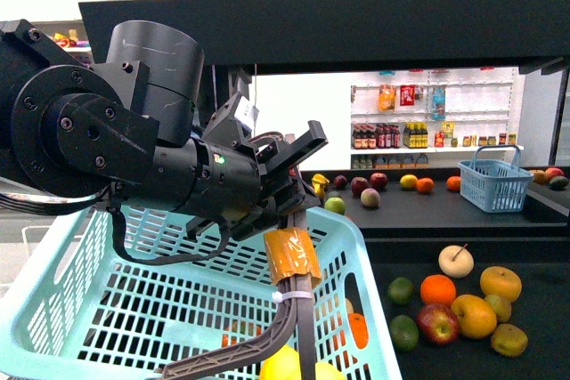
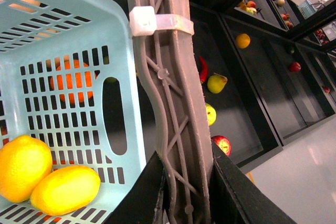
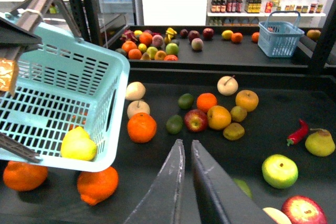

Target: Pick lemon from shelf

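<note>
Grips a grey handle (image 2: 168,77) with the left gripper (image 2: 186,195), jaws clamped hard against both its sides. Carries by it a pale teal basket (image 1: 134,264), tilted, hanging over a tier of the black shelf (image 3: 252,145). White zip tie (image 2: 157,23) cinched round the handle; orange tape (image 1: 291,255) wrapped on it just below the gripper in the front view.

Holds the lemon (image 2: 65,190) inside the basket, lying on the slatted floor and touching a rounder, more orange-yellow fruit (image 2: 23,166) next to it. From the right wrist view, lemon (image 3: 79,145) down in the lowest corner of the tilted basket, against the wall.

Shows the right gripper (image 3: 186,182) low over the same tier, apart from the basket, fingers drawn almost together with only a thin slit between, nothing in them.

Three oranges (image 3: 143,127) on the tier by the basket: one just beside its wall, two partly under its base. Further along the tier, a loose cluster: red apple (image 3: 195,120), golden apples (image 3: 219,117), two limes (image 3: 174,124), whitish round fruit (image 3: 227,85). Nearer the right gripper, green apple (image 3: 279,170), red chilli (image 3: 298,132), pear (image 3: 319,142), well apart from the cluster.

On the far tier, a row of mixed fruit and a small blue basket (image 3: 279,38). Beyond, white store shelves (image 1: 419,144) stocked with bottles.
</note>
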Robot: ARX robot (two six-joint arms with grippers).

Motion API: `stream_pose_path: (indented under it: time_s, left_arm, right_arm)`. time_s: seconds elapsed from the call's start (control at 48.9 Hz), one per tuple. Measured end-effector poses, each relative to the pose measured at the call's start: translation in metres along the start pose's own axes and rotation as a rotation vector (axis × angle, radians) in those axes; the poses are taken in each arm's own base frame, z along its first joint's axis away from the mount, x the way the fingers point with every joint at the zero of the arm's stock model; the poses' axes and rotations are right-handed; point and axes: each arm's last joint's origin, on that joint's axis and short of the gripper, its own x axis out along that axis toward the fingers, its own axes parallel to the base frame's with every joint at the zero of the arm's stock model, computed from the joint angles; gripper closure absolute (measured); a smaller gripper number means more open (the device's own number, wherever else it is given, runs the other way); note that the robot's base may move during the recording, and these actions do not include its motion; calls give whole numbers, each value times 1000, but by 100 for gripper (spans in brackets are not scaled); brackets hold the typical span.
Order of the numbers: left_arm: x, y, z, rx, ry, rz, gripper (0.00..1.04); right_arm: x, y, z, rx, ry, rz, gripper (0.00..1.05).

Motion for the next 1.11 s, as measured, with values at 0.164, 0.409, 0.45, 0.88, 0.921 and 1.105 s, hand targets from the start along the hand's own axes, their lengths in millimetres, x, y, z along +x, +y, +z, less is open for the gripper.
stream_pose_path:
  time_s: [0.164,0.409,0.45,0.88,0.921,1.105]
  left_arm:
    - [0,0,0,1,0,-1,87]
    - [0,0,0,1,0,0,87]
    - [0,0,0,1,0,0,87]
    - [0,0,0,1,1,-1,87]
    - [0,0,0,1,0,-1,87]
    - [0,0,0,1,0,-1,87]
  right_arm:
    - [-6,0,-4,-4,-10,-2,102]
    - [-13,0,-12,-4,-6,-2,102]
    - [-14,0,-13,-4,-6,-2,102]
    - [-22,0,-18,-4,-26,-1,102]
    - [-23,0,-18,-4,-26,-1,102]
    - [-33,0,-22,-4,-3,-2,102]
